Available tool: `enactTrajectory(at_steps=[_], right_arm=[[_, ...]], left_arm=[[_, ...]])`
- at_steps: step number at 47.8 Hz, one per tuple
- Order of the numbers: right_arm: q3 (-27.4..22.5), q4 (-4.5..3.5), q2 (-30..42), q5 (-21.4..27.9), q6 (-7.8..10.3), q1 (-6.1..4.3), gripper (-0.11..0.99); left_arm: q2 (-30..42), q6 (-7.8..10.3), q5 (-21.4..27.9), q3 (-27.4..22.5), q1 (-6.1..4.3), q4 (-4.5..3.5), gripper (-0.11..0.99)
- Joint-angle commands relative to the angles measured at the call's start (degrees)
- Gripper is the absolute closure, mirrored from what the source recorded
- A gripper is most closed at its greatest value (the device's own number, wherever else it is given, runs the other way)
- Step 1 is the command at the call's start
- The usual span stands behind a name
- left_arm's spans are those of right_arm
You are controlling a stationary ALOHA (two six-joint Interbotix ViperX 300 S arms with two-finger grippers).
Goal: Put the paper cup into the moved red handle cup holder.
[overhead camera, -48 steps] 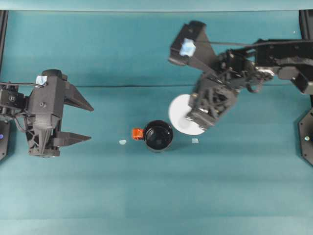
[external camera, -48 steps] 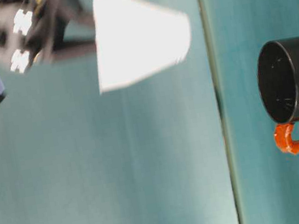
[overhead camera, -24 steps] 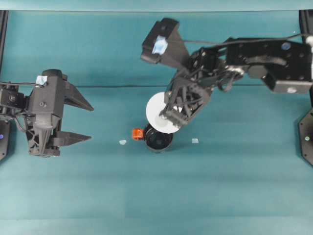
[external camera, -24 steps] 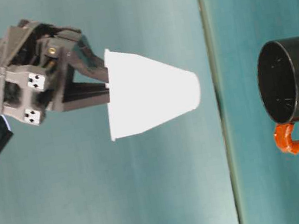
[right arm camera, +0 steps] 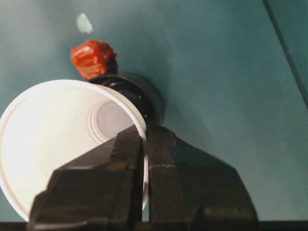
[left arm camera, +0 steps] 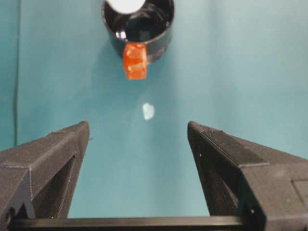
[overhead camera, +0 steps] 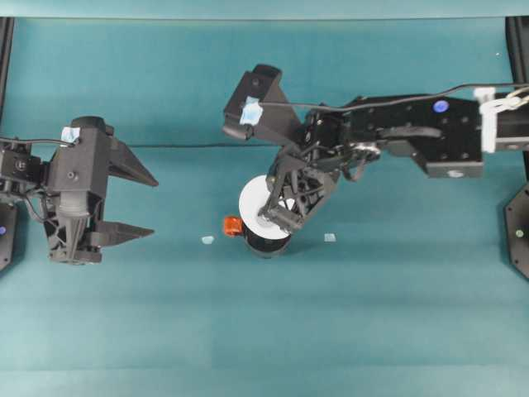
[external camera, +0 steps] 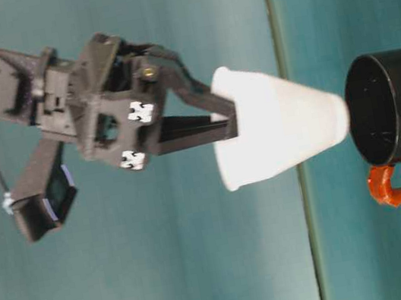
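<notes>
Over the middle of the teal table (overhead camera: 165, 331) we see the right gripper (overhead camera: 279, 217) pinching the rim of the paper cup (overhead camera: 254, 201), one finger inside the cup and one outside against the wall, as the right wrist view shows with the two black fingers (right arm camera: 130, 163) pressed onto the white rim. The cup is held in the air, tilted, its narrow base pointing toward the mouth of the red handle cup holder (overhead camera: 266, 241). From the table-level view the cup (external camera: 281, 123) has its base just beside the holder's rim (external camera: 393, 106); we cannot tell for sure whether the two touch or whether the base has entered the hollow at all. From overhead the white disc overlaps the black cylinder's far side, and the orange-red handle (overhead camera: 232, 226) sticks out toward the left arm's side.

The left gripper (overhead camera: 132, 204) sits well apart near the table's left edge, its jaws spread wide with nothing between them. Its wrist camera looks along the table at the holder (left arm camera: 139, 26), with a small pale scrap (left arm camera: 148, 111) lying between. A second pale scrap (overhead camera: 330, 238) lies on the holder's other side.
</notes>
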Motion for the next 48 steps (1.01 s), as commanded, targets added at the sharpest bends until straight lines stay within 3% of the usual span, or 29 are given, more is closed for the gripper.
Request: enactTrajectory(at_steps=[1,18,48], right_arm=[[-0.09,-0.18,0.26,-0.88,0.35,0.26,0.98],[0.00,-0.18,2.72,-2.72,0.18,1.14,0.98],[0.09,-0.18,5.80,-3.43,0.00,1.67,0.98]], left_arm=[[-0.26,0.00,-0.26,-0.62,0.00,0.09,0.02],[-0.26,0.00,-0.26,-0.44,0.00,0.09,0.02],[-0.26,0.00,-0.35,-0.44,0.00,0.09,0.02]])
